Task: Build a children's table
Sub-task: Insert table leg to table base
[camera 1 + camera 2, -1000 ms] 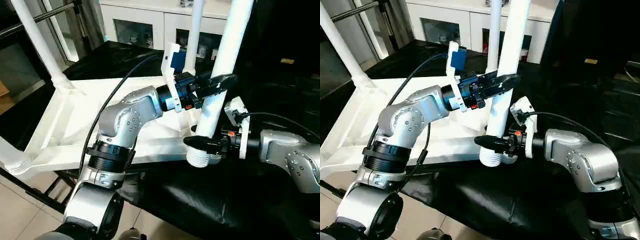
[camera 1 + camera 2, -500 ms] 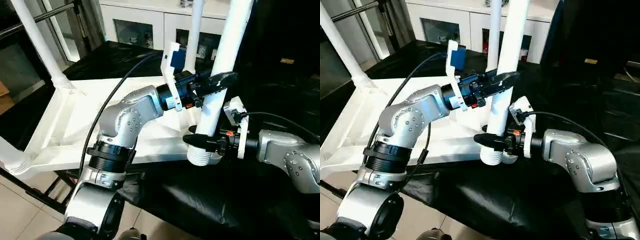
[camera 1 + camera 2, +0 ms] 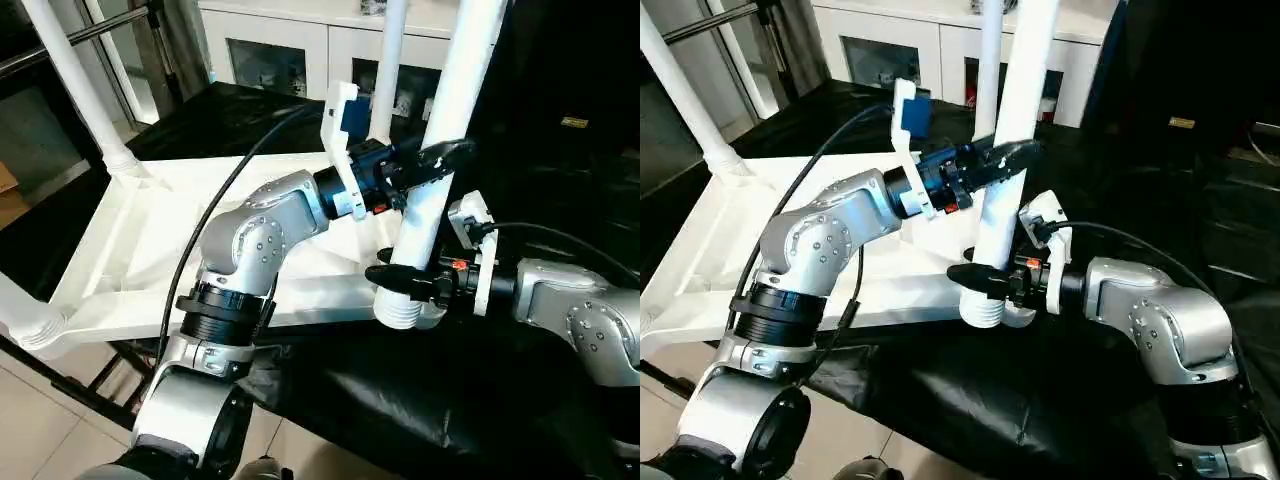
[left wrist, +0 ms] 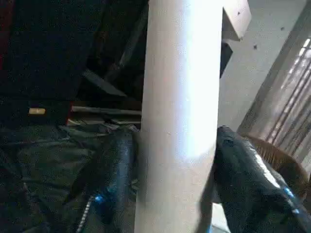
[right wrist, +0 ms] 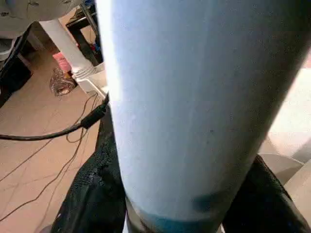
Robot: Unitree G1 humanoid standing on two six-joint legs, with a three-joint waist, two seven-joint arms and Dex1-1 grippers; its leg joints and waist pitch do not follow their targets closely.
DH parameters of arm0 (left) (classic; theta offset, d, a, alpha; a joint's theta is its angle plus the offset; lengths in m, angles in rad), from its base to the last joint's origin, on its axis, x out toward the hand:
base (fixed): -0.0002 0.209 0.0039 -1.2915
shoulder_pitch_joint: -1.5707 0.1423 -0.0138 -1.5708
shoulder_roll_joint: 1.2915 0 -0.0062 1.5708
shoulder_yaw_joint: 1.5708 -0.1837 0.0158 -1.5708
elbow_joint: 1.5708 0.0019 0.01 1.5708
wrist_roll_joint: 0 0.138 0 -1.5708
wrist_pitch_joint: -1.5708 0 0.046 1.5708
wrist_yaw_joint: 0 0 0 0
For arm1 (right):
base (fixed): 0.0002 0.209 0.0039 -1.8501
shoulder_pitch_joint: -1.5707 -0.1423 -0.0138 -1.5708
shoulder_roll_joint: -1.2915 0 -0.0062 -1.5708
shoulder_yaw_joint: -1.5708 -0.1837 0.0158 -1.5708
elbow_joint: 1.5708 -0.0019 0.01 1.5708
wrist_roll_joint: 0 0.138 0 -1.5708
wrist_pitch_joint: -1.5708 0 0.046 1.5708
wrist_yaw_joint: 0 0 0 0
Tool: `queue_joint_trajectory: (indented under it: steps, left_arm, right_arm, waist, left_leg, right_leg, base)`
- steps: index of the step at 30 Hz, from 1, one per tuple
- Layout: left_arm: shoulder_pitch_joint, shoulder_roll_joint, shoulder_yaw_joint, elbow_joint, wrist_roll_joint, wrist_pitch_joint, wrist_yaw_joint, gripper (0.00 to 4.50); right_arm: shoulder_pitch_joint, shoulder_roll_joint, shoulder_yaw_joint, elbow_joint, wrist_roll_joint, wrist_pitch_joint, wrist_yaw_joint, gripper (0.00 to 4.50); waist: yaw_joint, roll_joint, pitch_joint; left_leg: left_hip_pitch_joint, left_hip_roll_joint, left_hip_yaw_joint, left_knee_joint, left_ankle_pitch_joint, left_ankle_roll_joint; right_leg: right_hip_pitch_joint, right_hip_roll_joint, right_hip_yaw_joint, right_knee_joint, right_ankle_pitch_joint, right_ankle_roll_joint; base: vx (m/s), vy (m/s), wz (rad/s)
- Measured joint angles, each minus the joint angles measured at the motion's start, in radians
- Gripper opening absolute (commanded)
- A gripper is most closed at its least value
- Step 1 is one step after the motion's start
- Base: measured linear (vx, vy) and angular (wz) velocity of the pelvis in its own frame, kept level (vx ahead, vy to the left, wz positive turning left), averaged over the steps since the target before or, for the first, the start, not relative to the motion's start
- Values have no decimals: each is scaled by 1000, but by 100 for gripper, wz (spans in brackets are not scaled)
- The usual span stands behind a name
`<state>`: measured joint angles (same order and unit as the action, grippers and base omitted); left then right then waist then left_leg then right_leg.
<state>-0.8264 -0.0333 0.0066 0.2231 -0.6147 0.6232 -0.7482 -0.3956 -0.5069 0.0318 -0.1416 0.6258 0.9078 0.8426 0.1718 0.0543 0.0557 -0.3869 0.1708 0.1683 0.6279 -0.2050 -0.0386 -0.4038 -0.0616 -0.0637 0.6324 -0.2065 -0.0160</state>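
The children's table top (image 3: 150,250) lies upside down, white, with its ribbed underside up. Three white legs stand in its corner sockets: back left (image 3: 75,90), back right (image 3: 388,60) and near left (image 3: 20,315). A fourth leg (image 3: 455,80) stands nearly upright at the near right corner, its ribbed lower end (image 3: 400,312) still showing. My right gripper (image 3: 395,280) is shut on this leg just above that end; the black fingers (image 5: 92,194) press both its sides. My left gripper (image 3: 445,155) reaches around the same leg (image 4: 180,97) higher up.
A black cover (image 3: 400,400) drapes the surface under and to the right of the top. A white glass-door cabinet (image 3: 290,50) stands behind. A black cable (image 3: 215,210) runs over my left arm. Tiled floor (image 3: 40,430) shows at the near left.
My left gripper has crept slightly up the leg. The right gripper and the leg's lower end have barely shifted.
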Motion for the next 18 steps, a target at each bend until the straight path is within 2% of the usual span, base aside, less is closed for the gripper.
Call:
queue_joint_trajectory:
  steps: [3, 7, 10, 12, 14, 15, 16, 18]
  left_arm:
    - [-15, -30, 58, 0, -16, -67, 26, 295]
    - [-51, -92, 162, -6, -129, -129, 55, 295]
    - [-67, -81, 216, -12, -173, -161, 65, 295]
    - [-65, -58, 220, -10, -164, -163, 64, 295]
    - [-44, 14, 154, -9, -74, -167, 39, 295]
    - [-24, 60, 89, -9, -2, -177, 18, 295]
    - [11, 140, -12, -5, 94, -189, -19, 295]
    - [69, 183, -92, 18, 173, -191, -47, 295]
  right_arm:
    - [4, 5, 0, 6, 0, 0, -10, 192]
    - [4, 25, -7, 6, 1, 0, -21, 192]
    - [14, 28, -21, 6, 6, -2, -32, 192]
    - [20, 27, -30, 6, 6, -7, -37, 192]
    - [26, 29, -33, 6, -4, -25, -57, 192]
    - [28, 32, -35, 11, -18, -45, -75, 192]
    - [32, 43, -46, 31, -46, -84, -107, 192]
    - [38, 44, -72, 61, -82, -124, -149, 192]
  waist:
    - [0, 0, 0]
    - [1, 0, 0]
    - [0, 0, 0]
    - [0, 0, 0]
    - [0, 1, -1]
    - [-1, 1, -1]
    - [-2, 1, -2]
    - [-3, 2, -2]
  left_leg:
    - [0, 0, 0, 1, 0, 0]
    - [0, 0, 0, 1, 0, 0]
    - [0, 0, 0, 1, 0, 0]
    - [0, 1, 0, 1, 0, 0]
    - [0, 1, 0, 2, 0, 0]
    - [0, 1, 0, 2, 0, 0]
    - [1, 1, 0, 2, 0, 0]
    - [0, 1, 1, 1, 1, -1]
  right_leg:
    - [0, 0, 0, 0, 0, 0]
    - [0, 0, 0, 0, 0, -1]
    - [0, 0, 0, 0, 0, -1]
    - [0, 0, 0, 1, 0, 0]
    - [0, 0, 0, 0, 1, 0]
    - [0, 0, 0, 0, 1, 0]
    - [0, 0, 0, 0, 1, 1]
    - [0, 0, 0, 0, 1, 2]
  base:
    - [0, 0, 0]
    - [0, 0, 0]
    - [0, 0, 0]
    - [0, 0, 0]
    - [0, 0, 0]
    - [0, 0, 0]
    - [0, 0, 0]
    - [0, 0, 0]
